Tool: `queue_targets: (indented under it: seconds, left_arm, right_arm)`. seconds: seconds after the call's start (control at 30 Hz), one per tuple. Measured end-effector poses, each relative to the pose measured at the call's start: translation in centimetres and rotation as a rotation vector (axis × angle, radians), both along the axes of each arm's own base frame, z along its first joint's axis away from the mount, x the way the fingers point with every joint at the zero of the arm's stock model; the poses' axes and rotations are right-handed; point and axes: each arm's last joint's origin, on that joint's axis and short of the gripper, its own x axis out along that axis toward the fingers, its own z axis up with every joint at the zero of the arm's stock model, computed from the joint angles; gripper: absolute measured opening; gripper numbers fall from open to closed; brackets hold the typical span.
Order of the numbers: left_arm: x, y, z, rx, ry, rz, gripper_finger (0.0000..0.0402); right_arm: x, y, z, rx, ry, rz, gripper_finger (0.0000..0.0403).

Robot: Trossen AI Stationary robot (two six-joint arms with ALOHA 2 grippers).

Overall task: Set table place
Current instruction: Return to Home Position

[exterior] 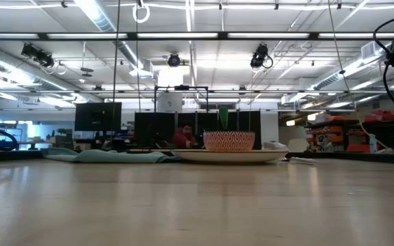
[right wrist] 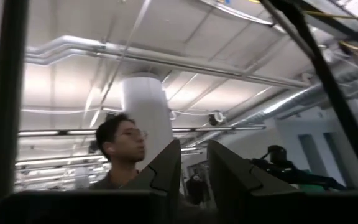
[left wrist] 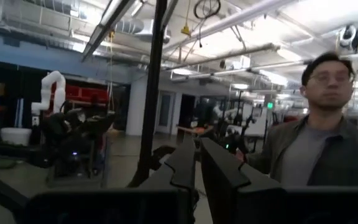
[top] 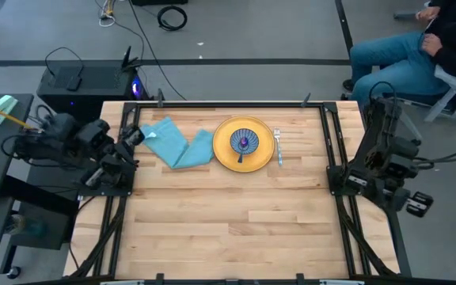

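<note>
Place laid on the table, both arms still moving at its sides.

Seen from above, the yellow plate (top: pixel 222 154) sits toward 12 o'clock from the middle of the table (top: pixel 228 229). The blue bowl (top: pixel 236 138) stands on it, with the spoon (top: pixel 243 145) inside. The fork (top: pixel 278 146) lies just beside the plate at its 3 o'clock, and the blue napkin (top: pixel 172 144) lies at its 9 o'clock, reaching the rim. The left gripper (left wrist: pixel 197 142) is at the table's 9 o'clock edge, clenched on nothing. The right gripper (right wrist: pixel 192 142) is at the 3 o'clock edge, fingers slightly parted and empty.
</note>
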Motion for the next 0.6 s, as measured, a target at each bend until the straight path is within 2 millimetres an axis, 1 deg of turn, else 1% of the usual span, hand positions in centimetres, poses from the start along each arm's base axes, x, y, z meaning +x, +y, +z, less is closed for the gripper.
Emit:
queue_targets:
  seconds: [0.07,0.17,0.33,0.4,0.6]
  left_arm:
    - [-0.4,0.1,-1.1,-0.031,-0.021,-0.010,0.0029]
    - [-1.2,0.3,-2.3,-0.049,-0.038,-0.016,0.0028]
    - [-3.0,0.7,-2.2,-0.017,-0.127,0.012,0.0034]
    - [-3.5,0.8,-2.1,0.006,-0.155,0.028,0.0037]
    - [-4.2,1.1,-2.1,0.046,-0.184,0.093,0.0039]
  right_arm:
    - [0.3,-0.1,-0.5,0.012,0.020,-0.029,0.0085]
    - [1.0,-0.5,-0.8,0.015,0.022,-0.092,0.0085]
    - [1.8,-1.4,-0.4,-0.014,-0.043,-0.150,0.0085]
    - [2.1,-2.0,-0.4,-0.030,-0.038,-0.198,0.0085]
    - [2.5,-4.3,-0.5,-0.065,-0.028,-0.378,0.0085]
